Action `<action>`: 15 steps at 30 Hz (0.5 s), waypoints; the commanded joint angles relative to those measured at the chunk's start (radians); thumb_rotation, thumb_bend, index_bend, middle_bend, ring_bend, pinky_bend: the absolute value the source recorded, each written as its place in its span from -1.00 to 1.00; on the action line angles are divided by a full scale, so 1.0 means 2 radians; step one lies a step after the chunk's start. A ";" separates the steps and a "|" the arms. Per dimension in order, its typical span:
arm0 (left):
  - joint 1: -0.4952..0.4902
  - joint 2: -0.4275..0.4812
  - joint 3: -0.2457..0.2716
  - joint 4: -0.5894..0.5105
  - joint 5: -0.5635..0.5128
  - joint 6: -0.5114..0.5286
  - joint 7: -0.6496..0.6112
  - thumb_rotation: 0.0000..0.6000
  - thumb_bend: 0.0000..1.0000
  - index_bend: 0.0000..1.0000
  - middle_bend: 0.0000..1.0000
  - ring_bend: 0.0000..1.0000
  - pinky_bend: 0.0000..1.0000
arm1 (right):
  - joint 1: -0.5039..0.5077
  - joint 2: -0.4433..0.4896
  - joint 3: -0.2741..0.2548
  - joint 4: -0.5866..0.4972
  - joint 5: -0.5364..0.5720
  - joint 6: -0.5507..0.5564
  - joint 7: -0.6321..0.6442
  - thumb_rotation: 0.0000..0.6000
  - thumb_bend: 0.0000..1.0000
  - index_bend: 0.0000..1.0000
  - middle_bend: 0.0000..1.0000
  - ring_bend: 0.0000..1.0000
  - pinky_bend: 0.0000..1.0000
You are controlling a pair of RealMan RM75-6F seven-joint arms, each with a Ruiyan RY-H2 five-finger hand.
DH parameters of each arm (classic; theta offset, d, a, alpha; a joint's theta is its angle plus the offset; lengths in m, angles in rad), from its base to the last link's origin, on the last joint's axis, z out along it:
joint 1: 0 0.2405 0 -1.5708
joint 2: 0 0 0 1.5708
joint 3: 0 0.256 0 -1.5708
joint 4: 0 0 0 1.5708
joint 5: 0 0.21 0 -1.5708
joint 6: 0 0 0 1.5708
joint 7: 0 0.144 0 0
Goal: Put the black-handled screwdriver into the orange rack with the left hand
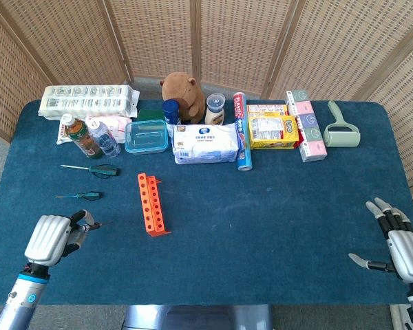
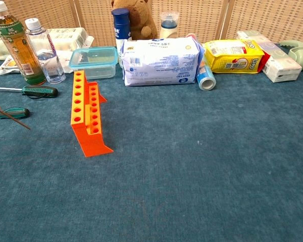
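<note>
- The left hand [image 1: 49,238] held the black-handled screwdriver [image 1: 95,224] between its bent fingers and thumb. The handle was almost wholly hidden inside the hand. Only a dark stub and the thin shaft stuck out past the thumb side.
- From the fingers, the shaft pointed outward toward the orange rack [image 1: 151,203], with its tip well short of the rack and apart from it. In the chest view only the slanted shaft [image 2: 10,118] showed at the left edge, tip lowest.
- Risk: with so little handle visible I could not tell how firmly it was seated. A loose hold could let the tool swivel in the hand and leave the tip off line with a hole.
- Risk: the rack's holes looked narrow and close together. A tilted approach would likely catch a hole's rim, and the light rack could be pushed along the table [image 1: 261,227] or tipped over.
- Risk: two green-handled screwdrivers [image 1: 89,196] lay beyond the fingertips, near the hand's path. A low sweep could knock the nearer one.
- The right hand [image 1: 405,247] held nothing, its fingers spread, far across the table from the left fingers.
</note>
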 commanded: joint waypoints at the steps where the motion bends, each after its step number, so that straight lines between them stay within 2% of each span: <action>1: -0.001 0.012 0.003 -0.014 0.009 -0.003 -0.011 1.00 -0.17 0.02 1.00 1.00 1.00 | 0.000 0.000 0.000 0.000 0.000 0.000 -0.001 0.37 -1.00 -0.93 -1.00 -1.00 -1.00; 10: -0.015 0.052 0.003 -0.068 0.030 -0.029 -0.047 1.00 -0.17 0.02 1.00 1.00 1.00 | 0.000 -0.002 0.001 -0.001 0.003 -0.001 -0.006 0.37 -1.00 -0.93 -1.00 -1.00 -1.00; 15: -0.021 0.079 0.005 -0.114 0.039 -0.041 -0.034 1.00 -0.17 0.02 1.00 1.00 1.00 | 0.001 -0.003 0.001 -0.001 0.004 -0.003 -0.010 0.38 -1.00 -0.93 -1.00 -1.00 -1.00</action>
